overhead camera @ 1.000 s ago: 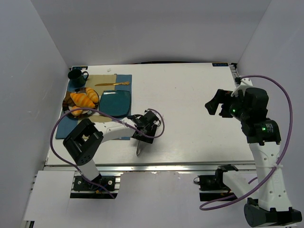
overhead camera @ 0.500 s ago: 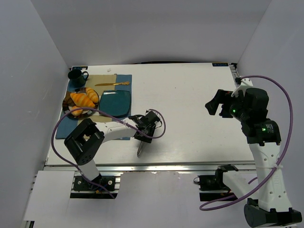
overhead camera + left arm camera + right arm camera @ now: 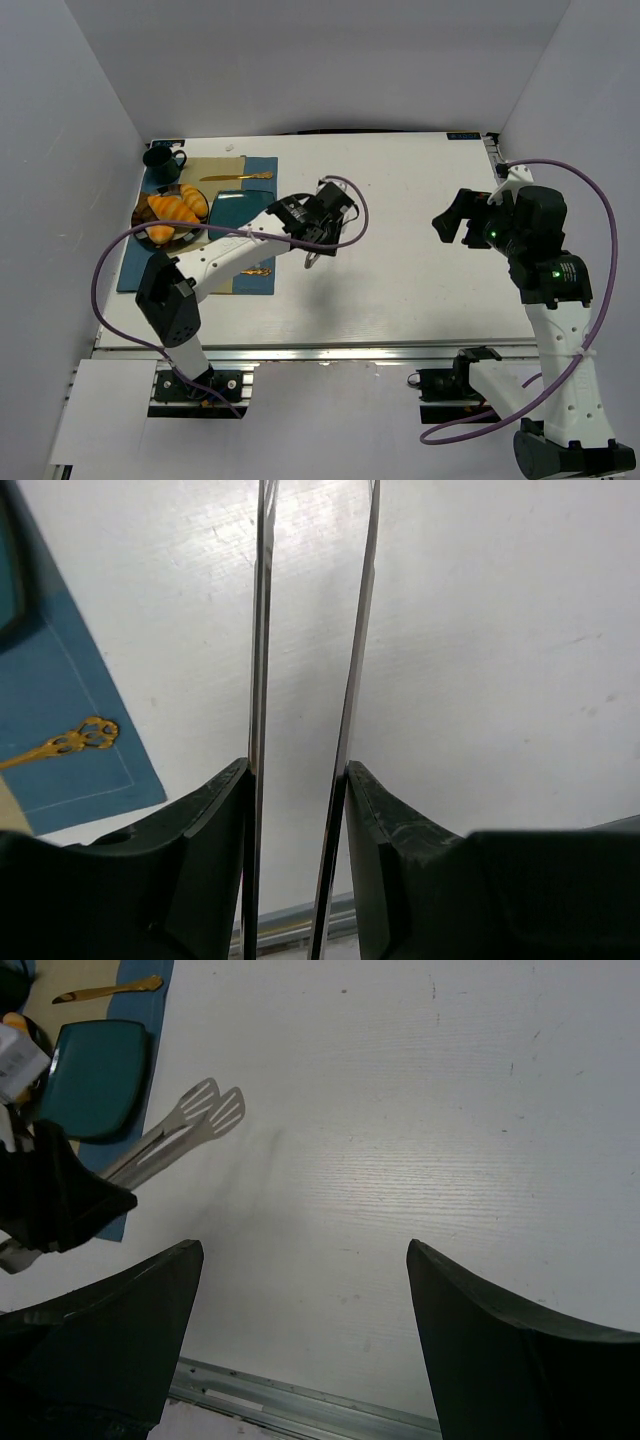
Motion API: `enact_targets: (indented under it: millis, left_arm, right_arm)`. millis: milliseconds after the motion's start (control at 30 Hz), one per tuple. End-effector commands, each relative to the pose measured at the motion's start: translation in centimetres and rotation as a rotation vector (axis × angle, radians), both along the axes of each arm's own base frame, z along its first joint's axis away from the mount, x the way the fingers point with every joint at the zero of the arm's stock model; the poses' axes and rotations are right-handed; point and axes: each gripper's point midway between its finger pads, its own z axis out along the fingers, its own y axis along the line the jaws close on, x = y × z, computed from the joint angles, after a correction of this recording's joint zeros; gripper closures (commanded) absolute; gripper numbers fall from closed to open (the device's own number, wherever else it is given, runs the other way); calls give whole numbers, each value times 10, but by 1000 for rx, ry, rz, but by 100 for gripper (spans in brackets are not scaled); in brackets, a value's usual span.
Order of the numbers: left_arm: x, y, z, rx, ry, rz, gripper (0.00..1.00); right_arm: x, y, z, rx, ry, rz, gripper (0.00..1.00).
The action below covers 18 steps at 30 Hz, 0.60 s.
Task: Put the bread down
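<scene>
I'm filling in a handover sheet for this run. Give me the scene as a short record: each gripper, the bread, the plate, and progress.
left gripper: shut on silver slotted tongs, held above the white table
right gripper: open, holding nothing, at the right side
bread: golden-orange croissant-shaped rolls piled at far left, beside the plate
plate: teal square plate, no bread on it
progress: bread not yet picked up
</scene>
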Motion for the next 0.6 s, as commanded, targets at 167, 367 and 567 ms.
enact_targets:
  millis: [167,367,567]
  left_arm:
    - [23,41,68,30,-114,270,50]
    - [45,87,87,-77,-106,520,52]
    - [50,157,114,-181,-130,757,52]
  right_arm:
    - [-1,-2,27,6,-68,-14,11]
    - [-6,3,33,43,-69,-4,11]
    - [-10,7,31,65,-67,12,11]
